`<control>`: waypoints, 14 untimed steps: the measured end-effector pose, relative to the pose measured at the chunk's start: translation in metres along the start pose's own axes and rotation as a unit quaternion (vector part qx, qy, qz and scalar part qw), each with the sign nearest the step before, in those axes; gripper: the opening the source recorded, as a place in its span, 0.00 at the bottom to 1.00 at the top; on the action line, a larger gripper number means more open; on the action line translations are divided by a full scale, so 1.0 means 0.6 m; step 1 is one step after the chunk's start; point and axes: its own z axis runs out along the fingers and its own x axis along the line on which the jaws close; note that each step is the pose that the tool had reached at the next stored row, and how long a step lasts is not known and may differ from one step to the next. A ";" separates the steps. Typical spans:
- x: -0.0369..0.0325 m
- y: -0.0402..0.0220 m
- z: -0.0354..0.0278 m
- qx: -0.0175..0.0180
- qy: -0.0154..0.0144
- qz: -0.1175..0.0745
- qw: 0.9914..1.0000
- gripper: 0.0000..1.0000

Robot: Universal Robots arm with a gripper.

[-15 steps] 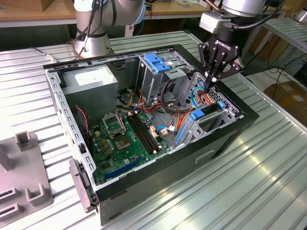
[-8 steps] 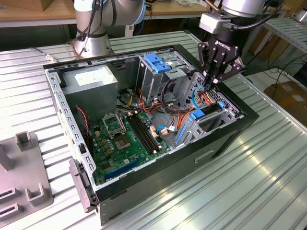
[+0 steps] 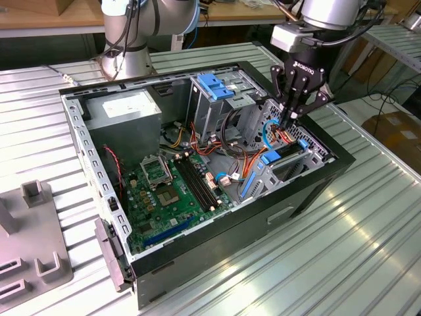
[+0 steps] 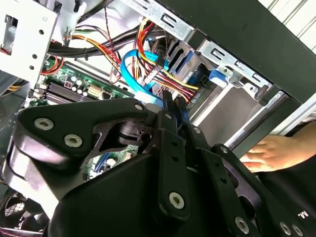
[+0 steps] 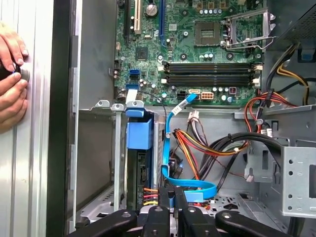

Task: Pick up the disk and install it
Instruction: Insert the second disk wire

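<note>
PC case (image 3: 316,187): mobo (image 3: 168,191), cables (image 5: 207,148), tool (image 3: 290,118).

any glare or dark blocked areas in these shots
Exterior view: bright glare streaks on the ribbed metal table. Second wrist view: the dark tool body blocks the lower frame. First wrist view: evenly lit motherboard, the case wall in shadow.

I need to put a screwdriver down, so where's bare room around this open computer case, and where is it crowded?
Free: the ribbed metal table on the exterior view's right of the computer case, and in front of it. Crowded: inside the case, where cables tangle beside the drive cage around the pincer.
</note>
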 end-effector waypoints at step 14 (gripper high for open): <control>0.021 0.013 0.005 0.002 -0.029 -0.007 1.000 0.16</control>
